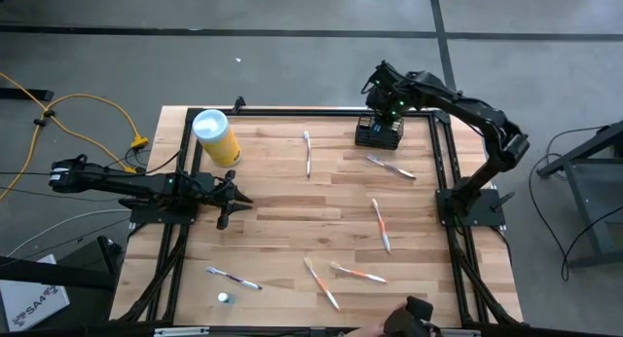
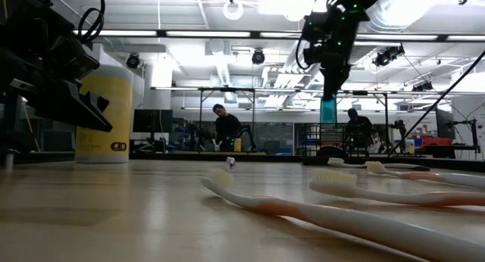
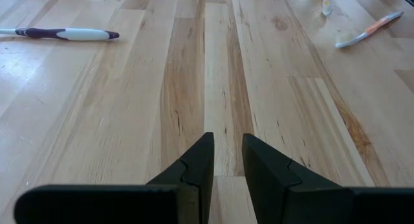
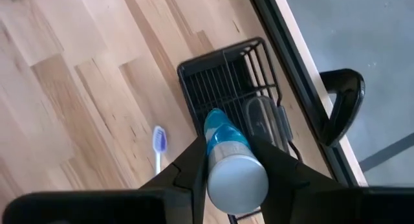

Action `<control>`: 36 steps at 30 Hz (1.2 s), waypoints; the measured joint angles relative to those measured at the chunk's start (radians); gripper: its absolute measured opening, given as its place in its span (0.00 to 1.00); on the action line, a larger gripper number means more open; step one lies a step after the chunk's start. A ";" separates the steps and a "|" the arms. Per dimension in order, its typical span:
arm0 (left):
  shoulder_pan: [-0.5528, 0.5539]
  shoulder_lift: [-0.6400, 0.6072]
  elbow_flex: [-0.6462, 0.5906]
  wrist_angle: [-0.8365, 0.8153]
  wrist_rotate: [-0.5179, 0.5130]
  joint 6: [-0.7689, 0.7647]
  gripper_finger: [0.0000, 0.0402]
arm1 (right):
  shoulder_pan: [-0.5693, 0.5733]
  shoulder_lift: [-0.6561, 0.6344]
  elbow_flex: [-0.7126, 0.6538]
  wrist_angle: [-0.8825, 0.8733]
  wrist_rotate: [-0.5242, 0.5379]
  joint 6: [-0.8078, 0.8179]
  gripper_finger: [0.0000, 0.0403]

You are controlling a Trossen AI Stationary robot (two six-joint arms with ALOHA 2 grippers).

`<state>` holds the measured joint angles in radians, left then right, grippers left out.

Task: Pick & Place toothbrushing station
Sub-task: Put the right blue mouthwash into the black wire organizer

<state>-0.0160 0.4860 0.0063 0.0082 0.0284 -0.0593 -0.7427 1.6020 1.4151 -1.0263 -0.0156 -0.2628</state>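
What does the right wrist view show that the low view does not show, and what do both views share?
Only the right wrist view shows the black wire-mesh basket from above, directly below the held tube, with its compartments, and a purple-headed toothbrush beside it.

Only the low view shows the yellow canister, the left gripper, orange-handled toothbrushes lying close by, and people in the room behind.

Both show the right gripper shut on a blue tube with a silver cap, above the basket.

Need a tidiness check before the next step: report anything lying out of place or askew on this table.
Several toothbrushes lie scattered at odd angles across the table, none in the black wire basket. The right gripper holds a blue tube above that basket. The yellow canister stands upright; nothing looks spilled or damaged.
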 joint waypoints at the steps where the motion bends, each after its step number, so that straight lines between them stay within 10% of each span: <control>1: 0.000 0.000 0.000 0.000 0.000 0.000 0.19 | -0.002 0.000 0.000 0.004 -0.003 0.001 0.23; 36: 0.000 0.000 0.000 0.000 0.000 0.000 0.19 | -0.025 0.000 -0.027 -0.026 0.034 0.055 0.23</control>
<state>-0.0162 0.4860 0.0063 0.0085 0.0284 -0.0594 -0.7674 1.6024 1.3885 -1.0522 0.0183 -0.2081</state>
